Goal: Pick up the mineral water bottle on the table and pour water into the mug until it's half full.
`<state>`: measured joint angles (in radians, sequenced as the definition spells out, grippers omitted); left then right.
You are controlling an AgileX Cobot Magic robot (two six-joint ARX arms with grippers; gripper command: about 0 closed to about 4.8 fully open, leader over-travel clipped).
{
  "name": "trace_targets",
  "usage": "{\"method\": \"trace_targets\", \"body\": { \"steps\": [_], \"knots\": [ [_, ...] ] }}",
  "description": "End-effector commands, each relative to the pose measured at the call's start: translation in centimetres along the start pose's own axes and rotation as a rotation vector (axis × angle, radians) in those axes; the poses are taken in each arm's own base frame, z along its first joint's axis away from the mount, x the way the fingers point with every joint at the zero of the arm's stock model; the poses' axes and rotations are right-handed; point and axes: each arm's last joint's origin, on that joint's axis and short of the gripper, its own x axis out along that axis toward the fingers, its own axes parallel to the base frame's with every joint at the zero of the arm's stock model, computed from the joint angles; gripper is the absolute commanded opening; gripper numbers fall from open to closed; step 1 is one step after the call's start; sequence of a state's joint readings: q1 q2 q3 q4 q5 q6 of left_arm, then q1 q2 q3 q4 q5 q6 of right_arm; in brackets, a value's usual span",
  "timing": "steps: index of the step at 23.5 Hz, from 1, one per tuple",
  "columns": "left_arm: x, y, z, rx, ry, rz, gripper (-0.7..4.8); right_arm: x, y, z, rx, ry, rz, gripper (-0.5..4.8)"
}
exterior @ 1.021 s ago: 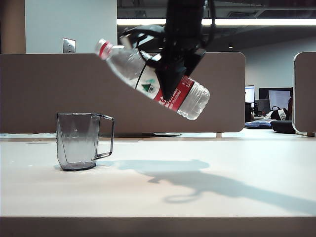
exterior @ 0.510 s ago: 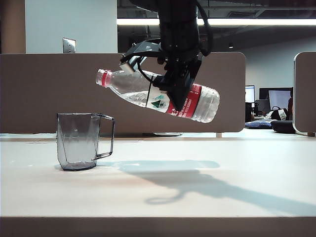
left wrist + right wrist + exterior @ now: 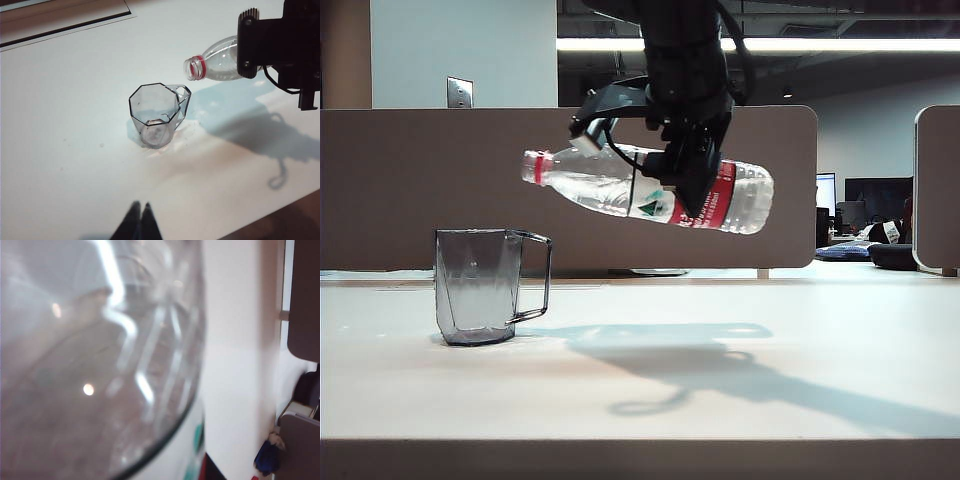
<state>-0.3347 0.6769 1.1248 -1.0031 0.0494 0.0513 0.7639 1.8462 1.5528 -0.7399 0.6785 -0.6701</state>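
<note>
Right gripper (image 3: 688, 165) high above the table (image 3: 740, 400), clamped around the labelled middle of the mineral water bottle (image 3: 620, 185); bottle held in the air lying almost level, open mouth with red neck ring pointing toward the mug (image 3: 475, 285), base a touch lower than the mouth in the exterior view; neck above and to the handle side of the mug, apart from it, not over the rim; water (image 3: 610, 198) lying along the lower side of the bottle, none seen leaving the mouth. Mug upright on the table, handle turned toward the bottle; from the left wrist view, mug (image 3: 155, 112) looking dry inside, bottle mouth (image 3: 195, 67) just beyond its handle. Left gripper (image 3: 139, 220) high over the table on the near side of the mug, well apart from it, dark fingertips pressed together, grasping nothing. Right wrist view filled by the bottle's clear wall (image 3: 95, 355), blurred.
</note>
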Motion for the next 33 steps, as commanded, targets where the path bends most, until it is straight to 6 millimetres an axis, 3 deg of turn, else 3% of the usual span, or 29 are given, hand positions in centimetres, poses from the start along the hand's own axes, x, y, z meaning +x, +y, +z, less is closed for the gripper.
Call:
{"method": "trace_targets", "body": {
  "steps": [1,33],
  "knots": [
    [-0.21,-0.01,0.15,0.002,-0.014,0.000,-0.05,-1.02,-0.52,0.80,0.008,-0.053,-0.064,2.55],
    [-0.40,-0.03,0.06,0.002,-0.018,0.000,-0.05,-1.56,-0.54,1.66,-0.106,-0.009,-0.203,2.55]
  ]
}}
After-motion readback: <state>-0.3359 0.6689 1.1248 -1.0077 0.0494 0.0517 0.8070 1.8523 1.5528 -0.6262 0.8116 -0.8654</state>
